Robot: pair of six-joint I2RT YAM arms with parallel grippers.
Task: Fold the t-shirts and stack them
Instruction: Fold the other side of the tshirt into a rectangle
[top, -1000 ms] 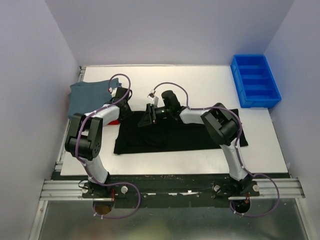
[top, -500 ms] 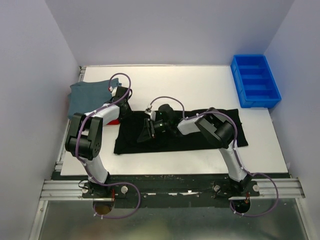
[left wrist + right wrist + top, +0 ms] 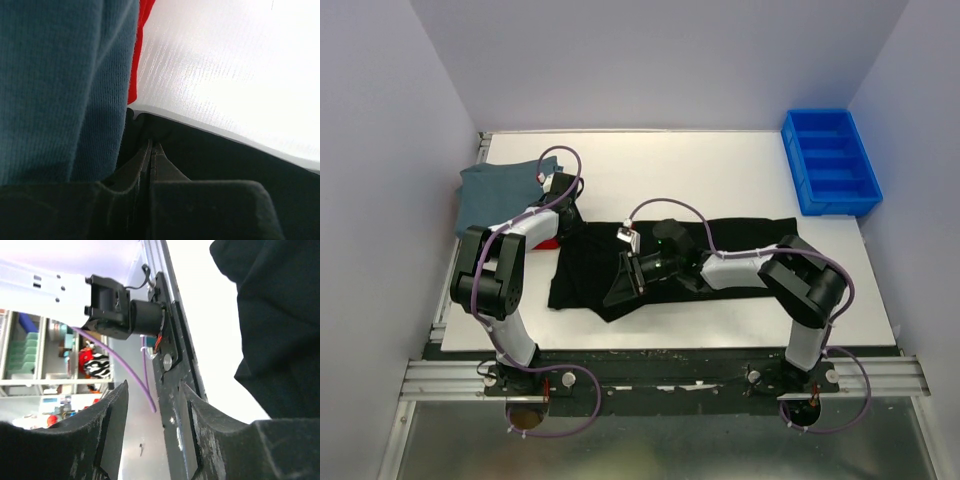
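Two states: L fingers (image 3: 120, 182) clenched on soft black tee (image 3: 575, 275), R fingers (image 3: 112, 425) splayed.

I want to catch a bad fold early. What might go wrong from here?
The right gripper is open with no cloth between its fingers, and the black t-shirt lies unevenly beneath it; the fold may end crooked.
The left gripper looks shut on that shirt's corner, beside the grey-blue t-shirt and red t-shirt; a pull might drag them.
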